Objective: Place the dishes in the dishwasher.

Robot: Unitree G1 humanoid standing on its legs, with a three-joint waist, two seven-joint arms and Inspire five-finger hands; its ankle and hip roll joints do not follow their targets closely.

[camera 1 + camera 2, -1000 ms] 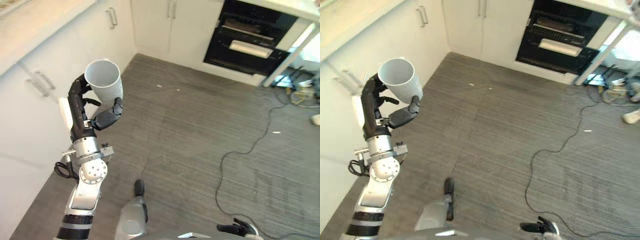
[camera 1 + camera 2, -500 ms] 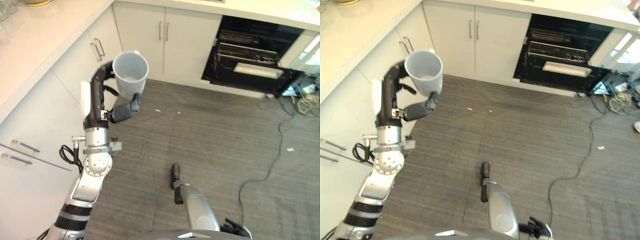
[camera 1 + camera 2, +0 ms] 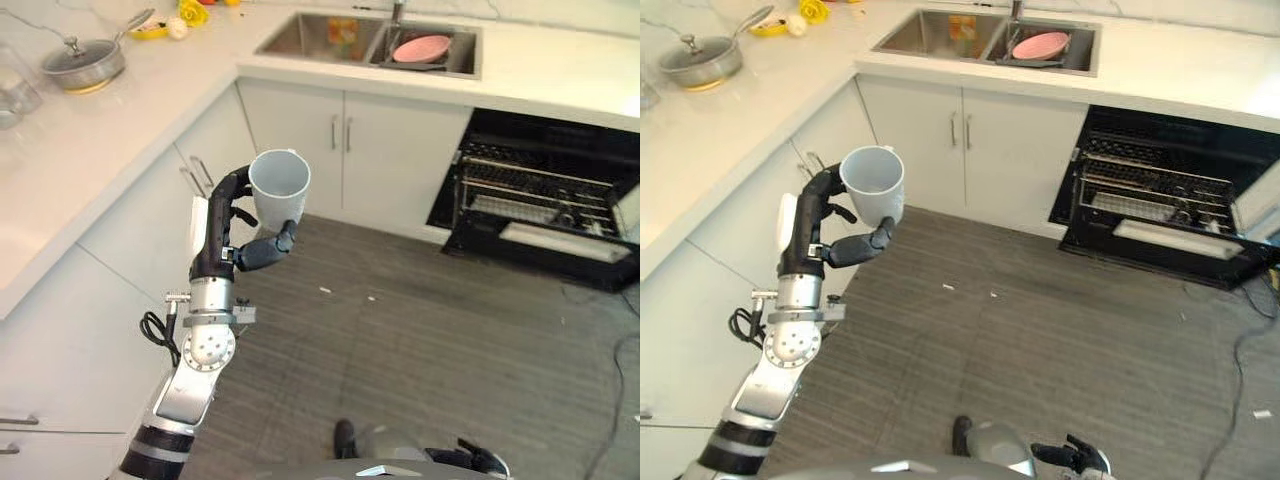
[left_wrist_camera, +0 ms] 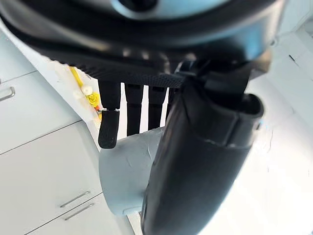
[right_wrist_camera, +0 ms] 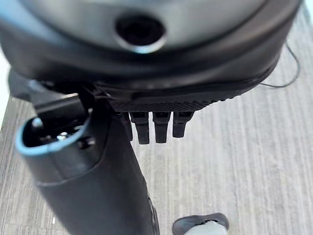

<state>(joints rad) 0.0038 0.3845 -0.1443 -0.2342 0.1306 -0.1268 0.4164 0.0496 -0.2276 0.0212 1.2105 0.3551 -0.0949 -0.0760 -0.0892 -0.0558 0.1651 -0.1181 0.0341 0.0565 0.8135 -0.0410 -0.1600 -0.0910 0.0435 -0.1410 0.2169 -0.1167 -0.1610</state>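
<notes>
I count one pale grey plastic cup (image 3: 280,190), one pink plate (image 3: 422,48), one lidded steel pot (image 3: 83,62), two sink basins (image 3: 318,35).

A pale grey cup (image 3: 280,188) sits in the dark left robot hand (image 3: 232,232). Beyond it: white cabinets (image 3: 385,165), a pink plate (image 3: 422,48), and grey-striped floor (image 3: 420,340).

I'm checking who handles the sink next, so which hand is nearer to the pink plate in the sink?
Left. The left hand, holding a grey cup, is raised above counter height, toward the pink plate in the sink. The right hand hangs low over the floor.
</notes>
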